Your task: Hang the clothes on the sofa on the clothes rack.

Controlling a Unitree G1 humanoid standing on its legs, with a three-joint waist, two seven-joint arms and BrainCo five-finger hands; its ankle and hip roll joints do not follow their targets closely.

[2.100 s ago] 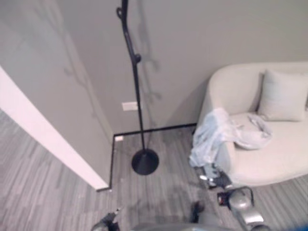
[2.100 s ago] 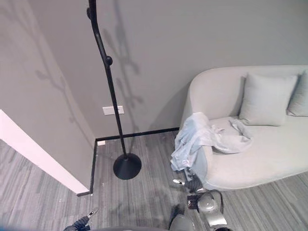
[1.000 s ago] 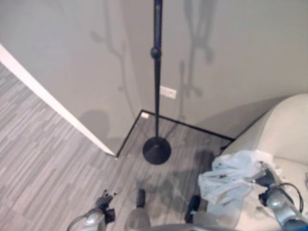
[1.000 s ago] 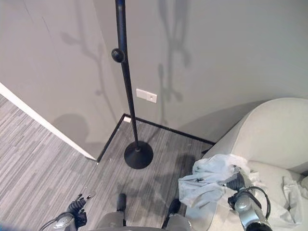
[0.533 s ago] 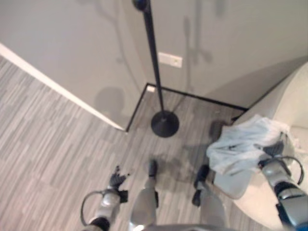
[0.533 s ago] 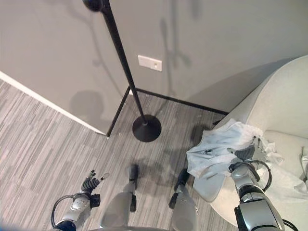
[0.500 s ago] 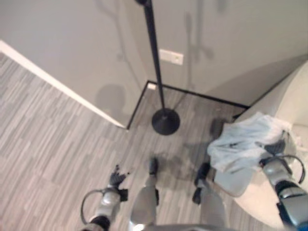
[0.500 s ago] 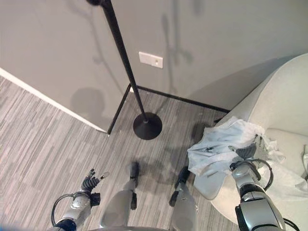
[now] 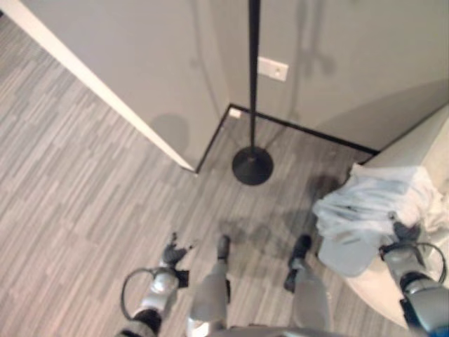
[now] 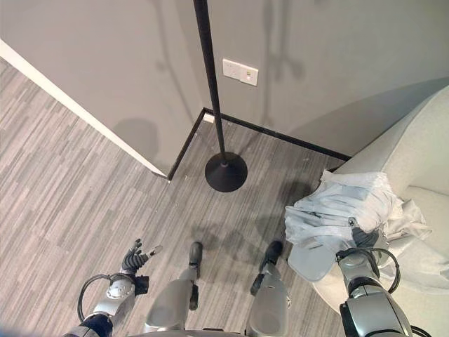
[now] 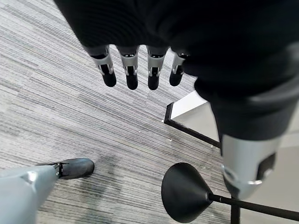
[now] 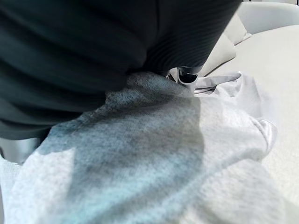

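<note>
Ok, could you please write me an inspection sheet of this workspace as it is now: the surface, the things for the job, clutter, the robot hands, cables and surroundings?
Surface: grey striped floor; pale sofa at the right.
Job's things: light garment bunched over the sofa's arm, not yet on the rack; black clothes rack upright on its round base by the wall corner.
Clutter: nothing seen.
Robot hands: left robot hand low over the floor, fingers straight, holding nothing; right robot hand at the garment, its fingers hidden by cloth.
Cables: a black cable loops at each robot wrist.
Surroundings: grey wall with a white socket plate; black baseboard.
</note>
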